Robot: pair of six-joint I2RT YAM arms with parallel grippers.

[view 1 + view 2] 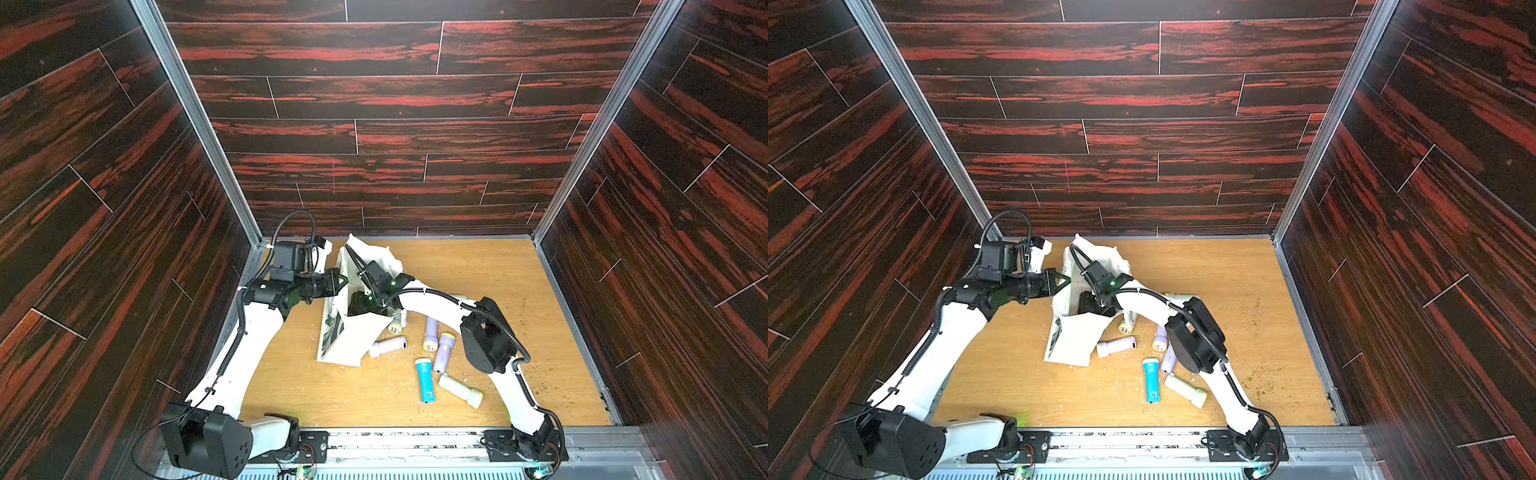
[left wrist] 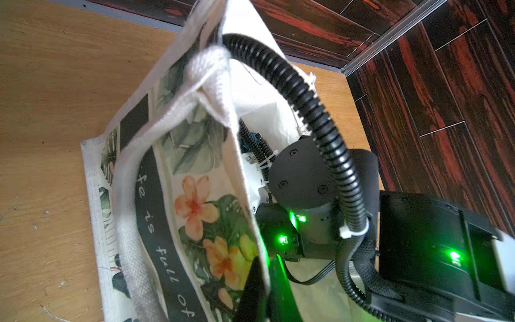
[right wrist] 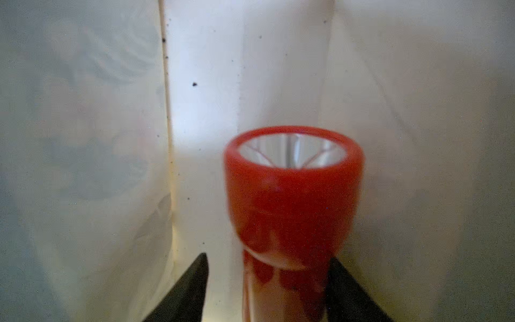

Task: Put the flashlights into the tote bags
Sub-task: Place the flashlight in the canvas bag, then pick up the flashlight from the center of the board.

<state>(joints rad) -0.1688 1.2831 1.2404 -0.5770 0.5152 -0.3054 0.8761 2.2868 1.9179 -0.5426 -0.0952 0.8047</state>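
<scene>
R gripper (image 3: pixel 269 258) inside tote bag (image 1: pixel 353 336), left of centre: jaws parted, red flashlight (image 3: pixel 292 195) btwn fingers (image 3: pixel 192 290), gap on one side. L gripper (image 2: pixel 264 259) pinched shut on its rim.

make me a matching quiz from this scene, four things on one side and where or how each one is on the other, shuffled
Things:
1. red flashlight
2. blue flashlight
3. bag
4. left gripper

States:
A. lying on the table, outside the bag
B. shut on the bag's rim
C. inside the bag, between the open jaws of the right gripper
D. standing with its mouth open

Pairs: 1-C, 2-A, 3-D, 4-B
</scene>
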